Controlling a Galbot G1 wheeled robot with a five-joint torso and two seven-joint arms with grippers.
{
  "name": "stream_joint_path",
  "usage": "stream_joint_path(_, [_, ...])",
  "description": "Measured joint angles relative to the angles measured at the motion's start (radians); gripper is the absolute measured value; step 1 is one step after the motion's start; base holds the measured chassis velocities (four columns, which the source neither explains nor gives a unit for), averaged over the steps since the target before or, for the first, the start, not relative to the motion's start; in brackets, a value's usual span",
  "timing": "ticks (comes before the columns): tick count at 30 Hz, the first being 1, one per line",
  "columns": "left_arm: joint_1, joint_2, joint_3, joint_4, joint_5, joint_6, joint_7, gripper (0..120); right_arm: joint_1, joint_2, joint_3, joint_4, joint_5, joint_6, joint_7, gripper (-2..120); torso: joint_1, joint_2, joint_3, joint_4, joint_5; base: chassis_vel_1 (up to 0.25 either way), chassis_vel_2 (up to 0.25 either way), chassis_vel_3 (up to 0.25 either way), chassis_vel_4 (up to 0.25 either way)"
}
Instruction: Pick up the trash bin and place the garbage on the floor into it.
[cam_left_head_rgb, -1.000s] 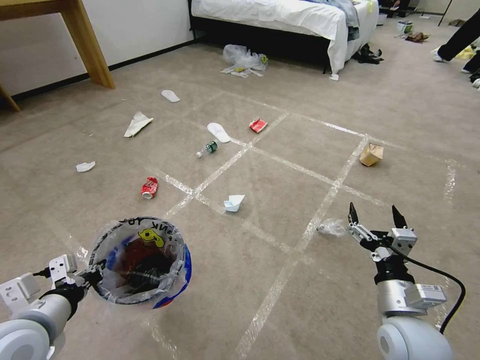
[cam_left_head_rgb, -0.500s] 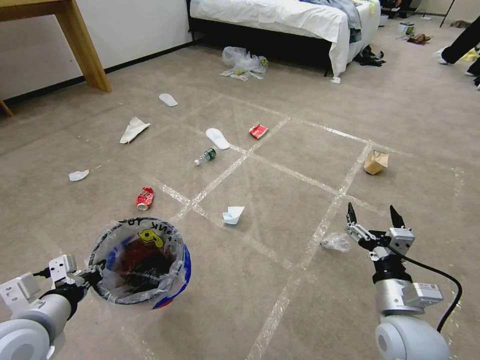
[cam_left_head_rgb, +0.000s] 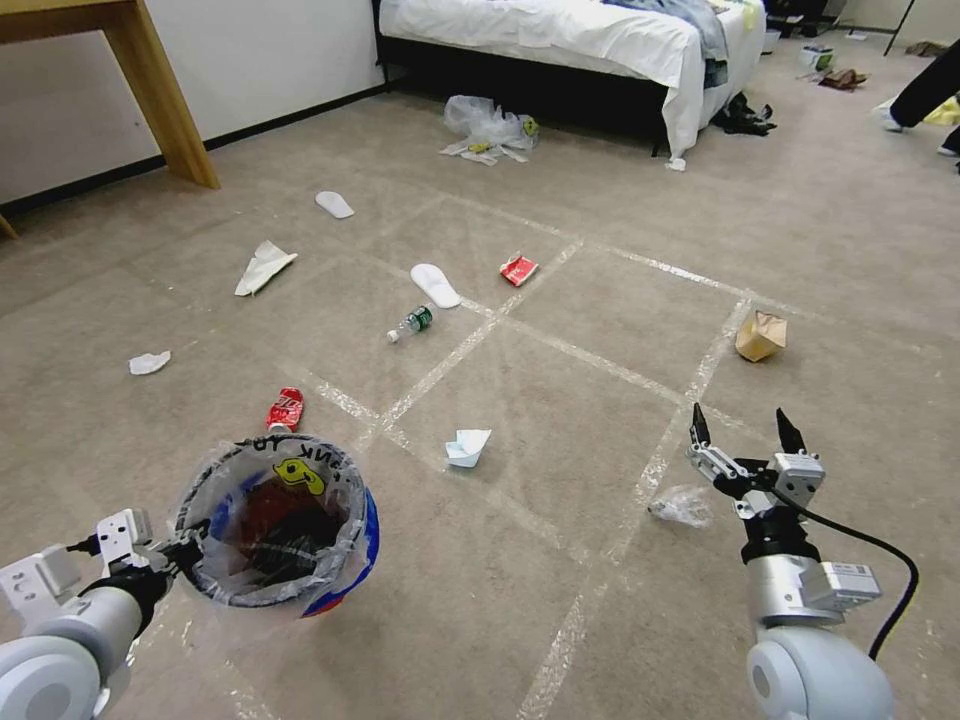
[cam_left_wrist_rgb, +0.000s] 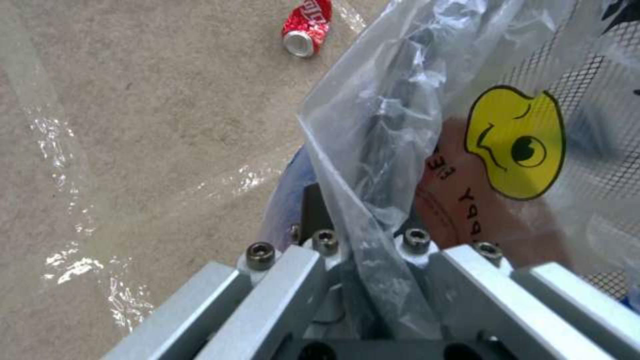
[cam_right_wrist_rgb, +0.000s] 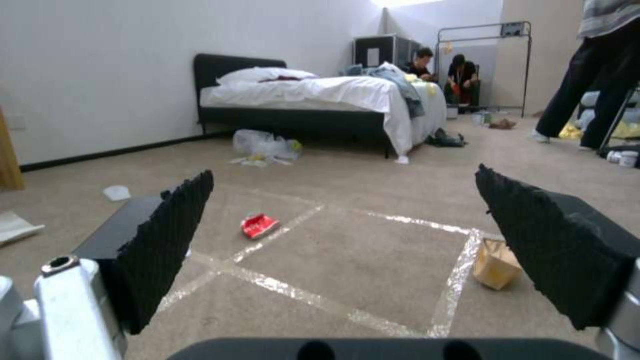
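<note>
Low at the robot's left, the left end effector (cam_left_head_rgb: 175, 555) is clamped on the rim of the trash bin (cam_left_head_rgb: 345, 580), pinching the clear liner bag (cam_left_wrist_rgb: 373, 150) between its fingers and holding the bin just above the floor (cam_left_head_rgb: 560, 560). The bin's mouth faces up, and the liner's yellow face (cam_left_head_rgb: 302, 473) shows at the far rim. Just beyond the bin lies a crushed red can (cam_left_head_rgb: 285, 409), close to a tape line (cam_left_head_rgb: 440, 355). On the right, the right end effector (cam_left_head_rgb: 745, 432) hangs over the carpet with its two black fingers (cam_right_wrist_rgb: 170, 240) spread wide apart, gripping nothing. A crumpled clear plastic bag (cam_left_head_rgb: 682, 505) lies on the floor just beside it, toward the robot's left. Farther out rest a folded white paper (cam_left_head_rgb: 467, 446), a small plastic bottle (cam_left_head_rgb: 410, 323), a white slipper (cam_left_head_rgb: 435, 285), a red wrapper (cam_left_head_rgb: 517, 269) and a brown paper bag (cam_left_head_rgb: 760, 335). Another slipper (cam_left_head_rgb: 334, 204) and scraps of white paper (cam_left_head_rgb: 263, 267) lie toward the wooden leg (cam_left_head_rgb: 165, 100). More clear bags (cam_left_head_rgb: 485, 125) sit by the bed (cam_left_head_rgb: 560, 30).
</note>
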Motion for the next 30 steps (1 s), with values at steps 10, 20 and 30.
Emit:
stream_joint_path(10, [0.005,-0.001,-0.004,0.006,0.012,0.0,0.016,1,-0.009,0.003,-0.003,-0.002,-0.003,0.0,-0.004,100,0.0,0.0,0.0,0.0001,0.0001,0.0,0.0,0.0,0.0])
stream_joint_path(20, [0.002,0.002,-0.003,0.013,0.021,0.0,0.026,1,-0.013,-0.002,-0.004,-0.001,-0.004,0.0,-0.004,100,0.0,0.0,0.0,0.0,0.0001,0.0,0.0,0.0,0.0])
stream_joint_path(30, [0.003,-0.003,-0.002,0.02,0.028,0.0,0.031,1,-0.014,-0.004,0.0,-0.001,-0.002,0.0,-0.004,100,0.0,0.0,0.0,0.0002,0.0001,0.0,0.0,0.0,0.0])
